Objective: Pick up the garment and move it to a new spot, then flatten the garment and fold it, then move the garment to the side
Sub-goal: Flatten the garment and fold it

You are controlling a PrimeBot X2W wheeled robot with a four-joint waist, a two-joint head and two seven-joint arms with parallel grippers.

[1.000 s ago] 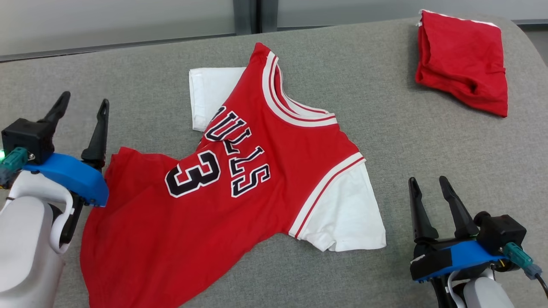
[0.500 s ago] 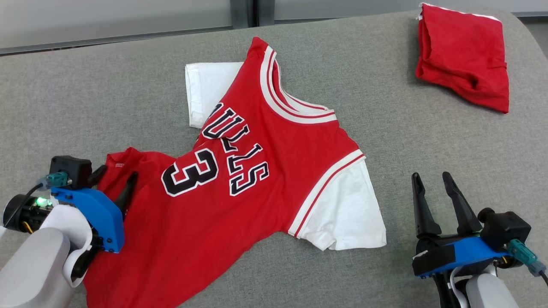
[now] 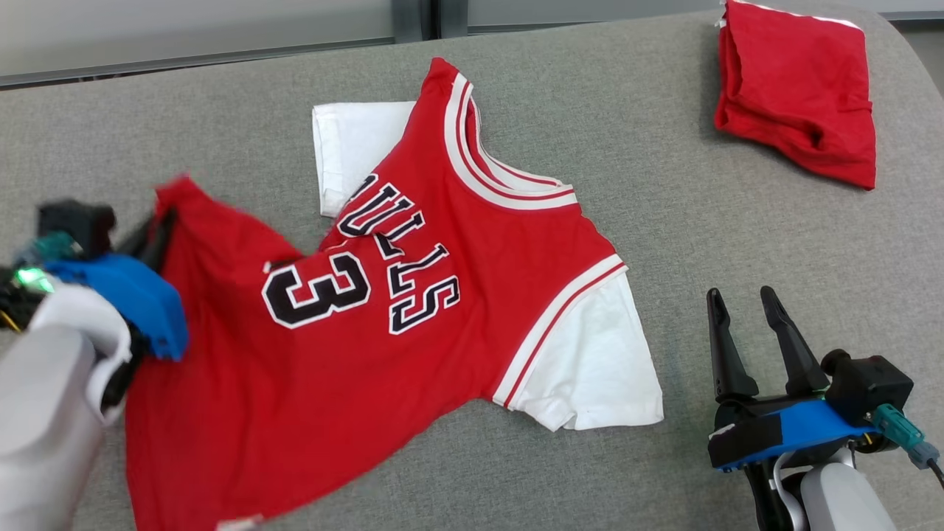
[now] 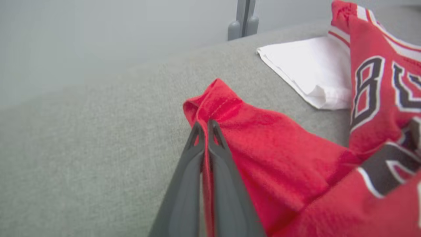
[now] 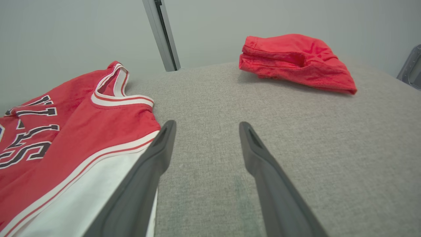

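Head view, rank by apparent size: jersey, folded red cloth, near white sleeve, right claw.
1. jersey
2. folded red cloth
3. near white sleeve, not far behind the cloth
4. right claw, fingers alone: smallest, though nearest the camera

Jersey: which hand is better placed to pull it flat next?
Left. The left hand is shut on a hem corner of the jersey; the right hand stands open beside it, holding nothing.

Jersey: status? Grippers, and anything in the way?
Left gripper shut on jersey hem corner. Right gripper open, holding nothing, right of the white sleeve. Folded red cloth far right, apart from jersey.
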